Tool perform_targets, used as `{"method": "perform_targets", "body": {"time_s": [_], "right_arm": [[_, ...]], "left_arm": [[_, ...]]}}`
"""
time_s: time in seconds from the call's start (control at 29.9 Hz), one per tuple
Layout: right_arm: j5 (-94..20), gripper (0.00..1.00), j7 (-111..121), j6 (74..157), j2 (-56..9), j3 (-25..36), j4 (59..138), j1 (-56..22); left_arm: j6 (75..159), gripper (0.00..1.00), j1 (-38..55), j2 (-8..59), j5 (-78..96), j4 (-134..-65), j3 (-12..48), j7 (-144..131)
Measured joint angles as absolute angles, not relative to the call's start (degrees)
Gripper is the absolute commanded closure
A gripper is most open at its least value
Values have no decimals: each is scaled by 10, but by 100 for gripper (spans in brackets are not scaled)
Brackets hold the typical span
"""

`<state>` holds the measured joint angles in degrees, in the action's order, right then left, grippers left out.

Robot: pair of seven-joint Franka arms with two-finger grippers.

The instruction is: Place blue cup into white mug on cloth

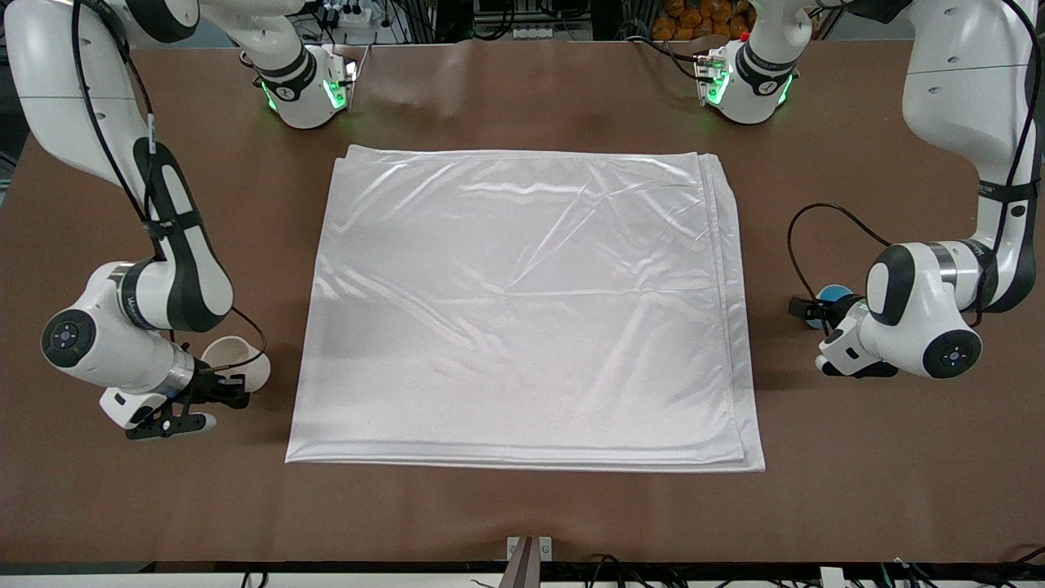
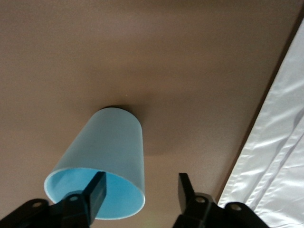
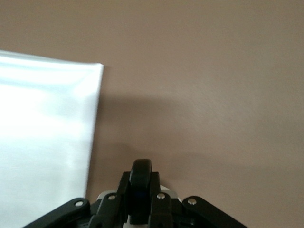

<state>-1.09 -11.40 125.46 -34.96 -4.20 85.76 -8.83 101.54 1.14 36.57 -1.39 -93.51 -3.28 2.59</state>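
Left gripper (image 2: 140,197) sits near the tabletop's (image 1: 522,90) left-arm edge, fingers spread open around the blue cup's (image 2: 107,159) rim. Right gripper (image 3: 140,190) at the opposite edge has its fingers clamped on the white mug's (image 1: 237,358) black handle.

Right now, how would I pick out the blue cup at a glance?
Start at the big white cloth mid-table and go off its edge toward the left arm's end. On the bare brown table there, at the left tool, stands a small light-blue handleless cup.

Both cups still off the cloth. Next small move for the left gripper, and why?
Probably shut the left gripper: it is open, one finger inside the blue cup and one outside, straddling the wall. The right gripper looks shut on the white mug handle.
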Motion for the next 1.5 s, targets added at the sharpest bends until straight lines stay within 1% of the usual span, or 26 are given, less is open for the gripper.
{"method": "perform_targets", "body": {"time_s": [0.23,0.27,0.47,0.6,0.73,0.93,1.17,1.3,1.34,1.37,1.4,1.47,1.5], "right_arm": [[-11,100,-209,1257,-354,-42,858,-147],[-11,100,-221,1261,-355,-42,858,-156],[-11,100,-298,1297,-370,-42,859,-213],[-11,100,-341,1339,-388,-41,860,-253],[-11,100,-366,1360,-407,-37,859,-286],[-11,100,-385,1367,-426,-32,852,-314],[-11,100,-415,1364,-428,-32,850,-334],[-11,100,-425,1364,-430,-31,850,-345],[-11,95,-427,1364,-432,-31,850,-347],[-11,76,-430,1364,-433,-31,850,-350],[-11,55,-432,1364,-435,-31,849,-351],[-11,9,-436,1365,-439,-31,849,-354],[-11,0,-437,1365,-441,-31,848,-355]], "left_arm": [[1015,99,10,369,-14,-936,-33,8],[1015,100,10,369,-14,-936,-33,7],[1015,100,10,370,-14,-935,-33,4],[1015,100,10,369,-14,-930,-34,3],[1016,100,10,362,-14,-918,-36,3],[1016,100,11,345,-14,-886,-36,0],[1015,100,17,323,-14,-867,-31,-56],[1015,100,21,318,-14,-857,-19,-93],[1015,100,22,318,-14,-855,-15,-103],[1015,100,23,318,-14,-854,-10,-113],[1015,100,25,318,-14,-854,-7,-122],[1015,100,28,318,-14,-854,1,-142],[1015,100,30,318,-14,-854,5,-151]]}}
